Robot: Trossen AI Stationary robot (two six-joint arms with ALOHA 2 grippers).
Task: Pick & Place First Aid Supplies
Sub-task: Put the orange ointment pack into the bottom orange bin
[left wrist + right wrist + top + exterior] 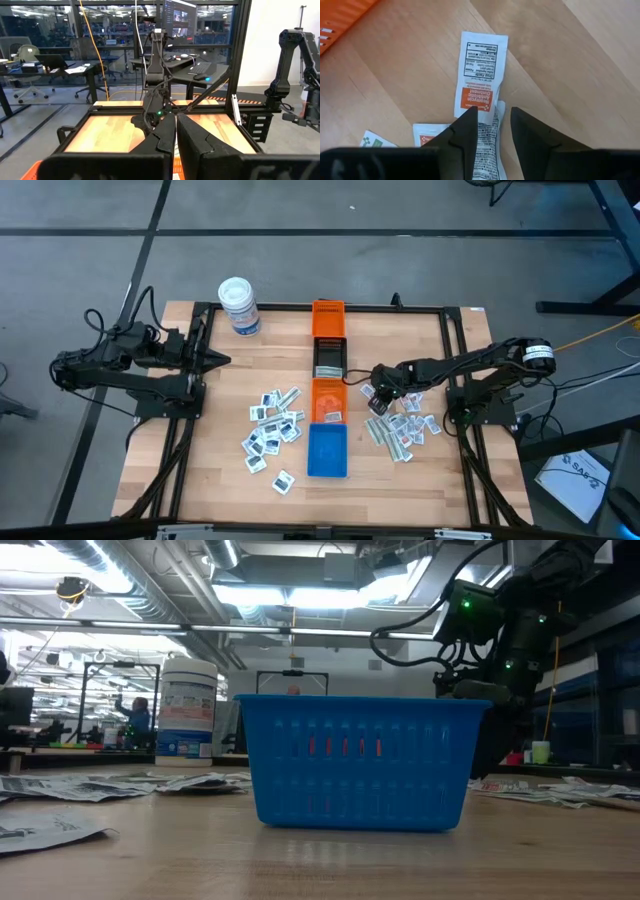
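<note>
The first aid supplies lie flat on the wooden table in two scatters: white packets left of the bins (272, 430), and packets with pale strips right of them (405, 430). My right gripper (377, 402) hangs slanting down over the right scatter, open. In the right wrist view its fingertips (495, 117) stand at the end of a white packet with an orange panel (481, 70), and a black-printed packet (487, 142) shows in the gap between them. My left gripper (222, 361) rests shut and level at the table's left, above the wood (175, 145). My right gripper comes at the packets from above, slanting down. Its fingertips (470, 117) stand over the near end of the orange-panelled packet, which lies flat on the table. Whether they touch it or the packet beneath, I cannot tell.
A row of bins runs down the table's middle: orange (328, 315), black (330, 355), orange (328, 400), and blue (327, 450) nearest the front. A white tub with a blue label (240, 305) stands at the far left. The low view shows the blue bin (355, 760) in front of my right arm.
</note>
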